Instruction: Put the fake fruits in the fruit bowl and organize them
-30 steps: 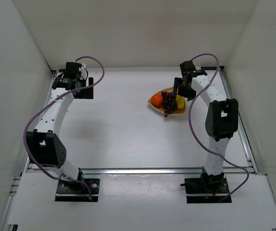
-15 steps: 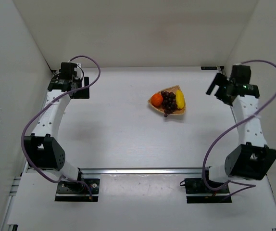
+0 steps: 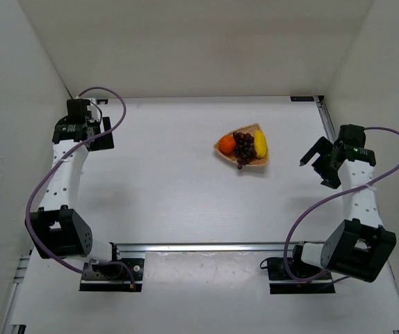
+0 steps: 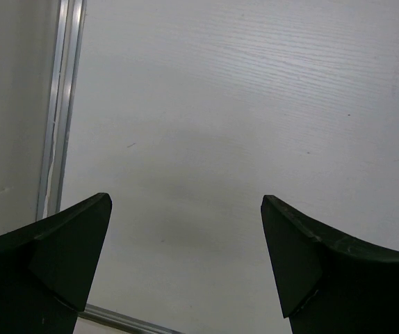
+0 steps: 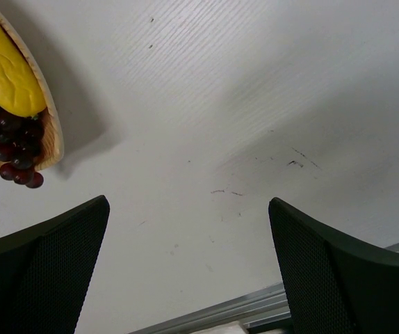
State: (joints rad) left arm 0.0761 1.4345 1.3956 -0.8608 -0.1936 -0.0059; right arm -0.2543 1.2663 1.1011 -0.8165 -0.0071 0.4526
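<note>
The fruit bowl (image 3: 253, 165) is a tan woven dish right of the table's middle. In it lie the round orange (image 3: 226, 144), the dark grape bunch (image 3: 243, 147) and the yellow banana-like fruit (image 3: 261, 142). My right gripper (image 3: 315, 174) hangs open to the right of the bowl, well apart from it, with nothing in it. In the right wrist view the right gripper (image 5: 189, 200) is over bare table, with the bowl's rim (image 5: 51, 132), yellow fruit (image 5: 5, 69) and grapes (image 5: 15, 149) at upper left. My left gripper (image 3: 96, 138) (image 4: 185, 198) stands open and empty at the far left.
White walls enclose the table on three sides. An aluminium rail (image 3: 220, 246) runs along the near edge, and others run down the left side (image 4: 64, 104) and right side (image 5: 255, 303). A few dark scuffs (image 5: 293, 158) mark the surface.
My right arm has drawn back from the bowl to the right and nearer the front, jaws wide. My left arm has swung further left. The fruits stay in the bowl.
</note>
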